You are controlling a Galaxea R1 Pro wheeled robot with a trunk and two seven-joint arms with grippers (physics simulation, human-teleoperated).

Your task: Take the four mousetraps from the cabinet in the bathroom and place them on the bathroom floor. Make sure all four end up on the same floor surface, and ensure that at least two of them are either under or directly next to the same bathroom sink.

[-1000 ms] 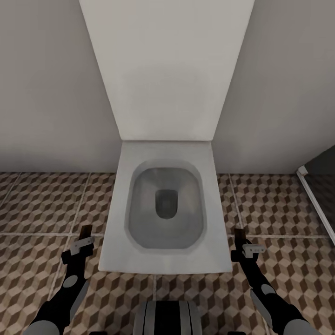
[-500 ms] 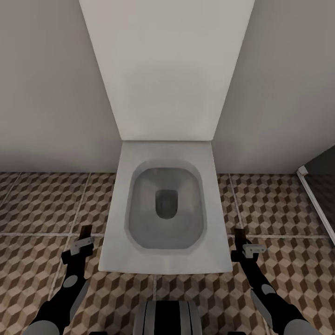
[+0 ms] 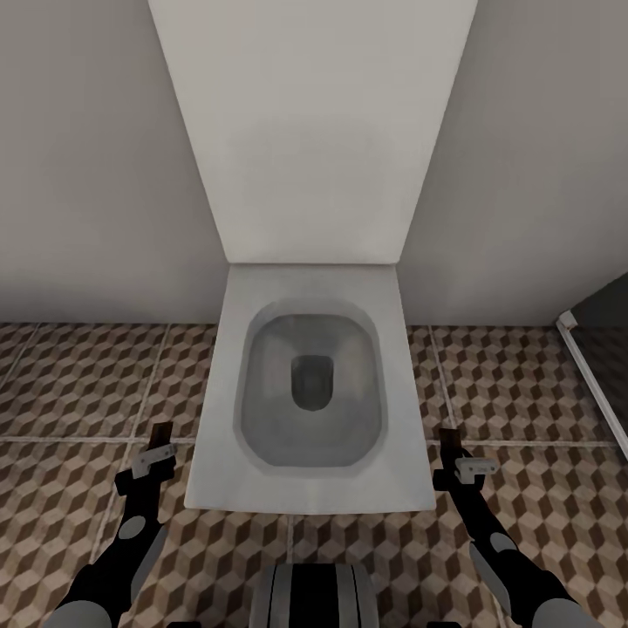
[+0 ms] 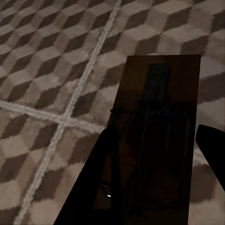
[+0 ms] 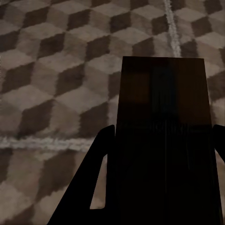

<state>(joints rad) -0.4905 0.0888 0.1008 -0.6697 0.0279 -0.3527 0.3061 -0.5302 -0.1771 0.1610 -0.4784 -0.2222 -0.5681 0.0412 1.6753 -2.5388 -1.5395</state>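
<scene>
Wall: plain pale grey wall (image 3: 87, 157) closes the far side of the scene, meeting the tiles behind the toilet.
Bathroom floor: the bathroom floor (image 3: 78, 384) of cube-pattern tiles with pale grout lines spreads around and in front of the toilet.
Toilet: white toilet (image 3: 310, 475), lid raised against the wall, bowl open, stands directly ahead between the two arms and blocks the way forward.
Dark panel: a dark panel with a white edge strip (image 3: 593, 366) sits at the far right, on the floor by the wall.
Left gripper: the left gripper (image 3: 160, 443) hangs over the tiles just left of the toilet's front corner, fingers clamped on the left mousetrap (image 4: 157, 140), a brown board with dark spring wire, held above the floor.
Right gripper: the right gripper (image 3: 451, 447) hangs beside the toilet's right front corner, fingers clamped on the right mousetrap (image 5: 164, 136), likewise above the tiles.
</scene>
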